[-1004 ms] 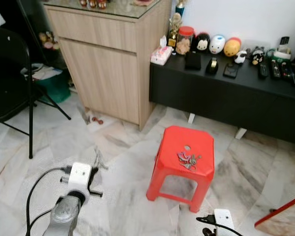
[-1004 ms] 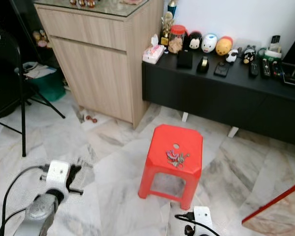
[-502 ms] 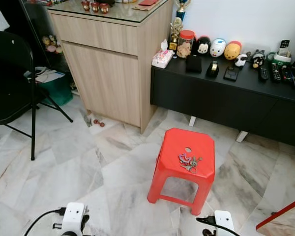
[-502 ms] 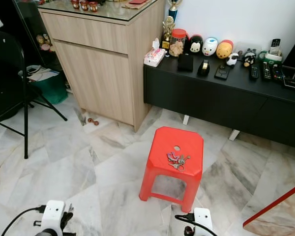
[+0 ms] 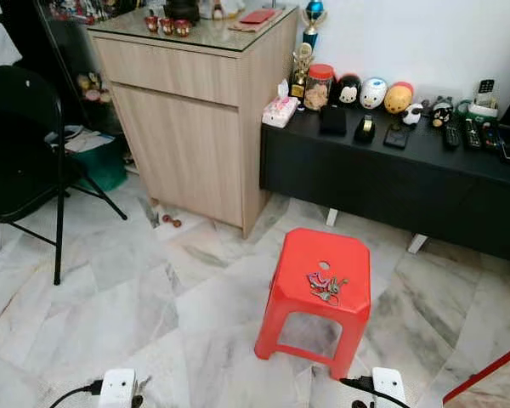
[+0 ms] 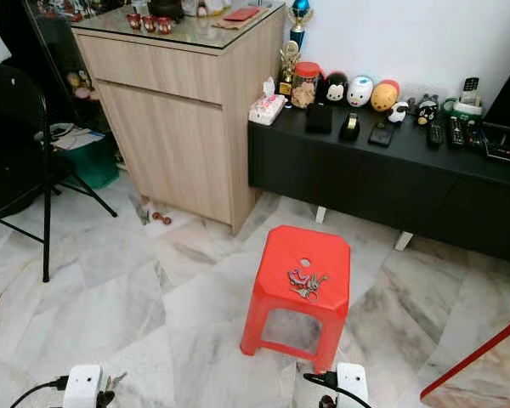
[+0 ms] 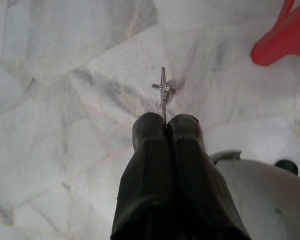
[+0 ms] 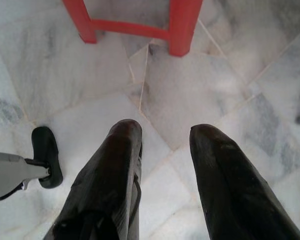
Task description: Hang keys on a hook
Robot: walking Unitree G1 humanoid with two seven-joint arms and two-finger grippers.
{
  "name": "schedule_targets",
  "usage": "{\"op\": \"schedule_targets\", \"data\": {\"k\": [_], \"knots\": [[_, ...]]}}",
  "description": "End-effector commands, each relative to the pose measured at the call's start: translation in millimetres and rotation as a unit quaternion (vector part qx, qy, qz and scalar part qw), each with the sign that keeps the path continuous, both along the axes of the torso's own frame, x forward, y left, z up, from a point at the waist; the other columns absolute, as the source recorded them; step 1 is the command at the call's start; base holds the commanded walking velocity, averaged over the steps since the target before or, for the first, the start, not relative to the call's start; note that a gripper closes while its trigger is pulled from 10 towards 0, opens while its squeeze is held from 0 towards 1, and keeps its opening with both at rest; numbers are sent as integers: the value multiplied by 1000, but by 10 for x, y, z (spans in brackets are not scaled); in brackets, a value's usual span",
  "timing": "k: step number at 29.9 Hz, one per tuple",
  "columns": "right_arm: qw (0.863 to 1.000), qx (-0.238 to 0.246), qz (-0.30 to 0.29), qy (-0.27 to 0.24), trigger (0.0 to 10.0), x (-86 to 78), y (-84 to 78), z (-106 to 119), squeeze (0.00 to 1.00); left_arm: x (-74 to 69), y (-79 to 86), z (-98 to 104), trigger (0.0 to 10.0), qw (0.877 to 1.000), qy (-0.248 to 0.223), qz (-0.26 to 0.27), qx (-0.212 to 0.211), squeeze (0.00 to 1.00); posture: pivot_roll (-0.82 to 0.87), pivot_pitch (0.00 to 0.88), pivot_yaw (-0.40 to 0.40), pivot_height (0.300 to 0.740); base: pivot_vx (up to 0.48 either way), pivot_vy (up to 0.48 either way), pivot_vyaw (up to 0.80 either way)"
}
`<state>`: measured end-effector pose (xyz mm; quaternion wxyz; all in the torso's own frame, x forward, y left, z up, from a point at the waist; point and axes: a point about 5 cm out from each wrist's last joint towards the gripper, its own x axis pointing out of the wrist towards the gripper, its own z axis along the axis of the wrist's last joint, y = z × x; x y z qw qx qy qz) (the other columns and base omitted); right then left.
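- Notably, within the last second the left arm had dropped from mid-frame in the head views to the bottom edge, where its white wrist housing (image 5: 117,389) remained in sight.
- The head camera had also shifted over that interval, bringing more of the top of the wooden cabinet (image 5: 187,136) into frame. That shift was not a move of the furniture.
- The left claw (image 7: 165,125) was pressed fully together on a key (image 7: 163,90), with no gap between the fingers.
- The key was a thin, silver-coloured metal piece. It stood edge-on out of the fingertips, with a short cross-piece near its far end, over the marble floor (image 5: 110,289). Whether more keys hung with it could not be told.
- The right claw (image 8: 165,137) was spread wide and carried nothing. It hung low over the floor, just beside a leg of the red stool (image 5: 299,255).
- A separate bunch of keys (image 5: 325,286) lay flat on the stool's seat, close to the small hole in its top and well apart from both claws.
- Judgement: the lowered arm suggested a carry posture, with pickup complete and hanging not yet begun. The next step called for locating a hook and raising the key toward it.
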<state>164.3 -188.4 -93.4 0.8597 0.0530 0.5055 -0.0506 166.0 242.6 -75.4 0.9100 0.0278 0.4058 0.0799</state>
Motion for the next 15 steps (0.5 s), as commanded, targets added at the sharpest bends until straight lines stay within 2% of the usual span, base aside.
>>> {"op": "schedule_targets", "data": {"k": [1,8,11,15], "knots": [[1000,-5,1,19,10000,-92,-24,-36,0,-25,8,-9,10000,1000,0,4,4,0,118,0,-34,740,0,0,-788],[1000,0,-5,23,10000,-122,-22,-48,0,-63,1,-26,10000,1000,2,4,6,0,109,0,-30,740,0,0,-781],[1000,-3,1,29,10000,-130,-22,-52,0,-81,6,-34,10000,1000,6,4,7,0,107,0,-31,740,0,-274,-781],[1000,-15,1,25,10000,-123,-38,-48,0,-91,0,-41,10000,1000,8,4,6,0,103,0,-32,740,0,-276,-130]]}}
